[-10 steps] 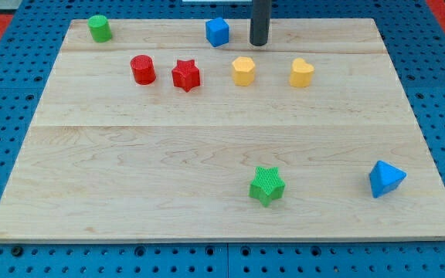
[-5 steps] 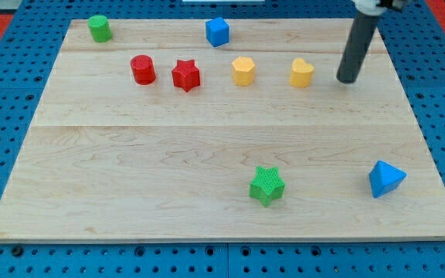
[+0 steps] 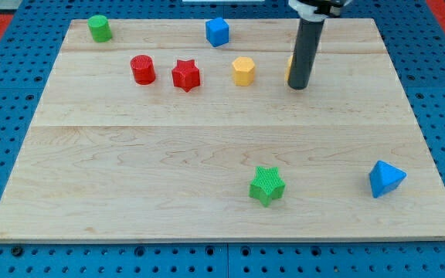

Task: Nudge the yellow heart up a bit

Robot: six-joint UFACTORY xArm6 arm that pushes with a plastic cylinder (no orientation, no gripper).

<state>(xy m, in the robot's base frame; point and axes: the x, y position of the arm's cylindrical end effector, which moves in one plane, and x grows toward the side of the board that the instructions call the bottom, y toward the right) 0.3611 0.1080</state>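
The yellow heart [image 3: 290, 67] sits in the upper right part of the wooden board [image 3: 207, 147]. The dark rod stands in front of it and hides almost all of it, leaving only a yellow sliver at the rod's left edge. My tip [image 3: 299, 86] rests on the board at the heart's lower side, touching or nearly touching it. A yellow hexagon block [image 3: 243, 70] sits to the left of the heart.
A red star [image 3: 185, 75] and red cylinder [image 3: 143, 69] lie left of the hexagon. A blue cube [image 3: 218, 32] and green cylinder [image 3: 99, 28] sit near the top edge. A green star [image 3: 266, 185] and blue pyramid-like block [image 3: 385, 178] lie near the bottom.
My tip moved from the board's top near the blue cube to the right of the heart, then swung left and down to the heart's lower side, now covering it.
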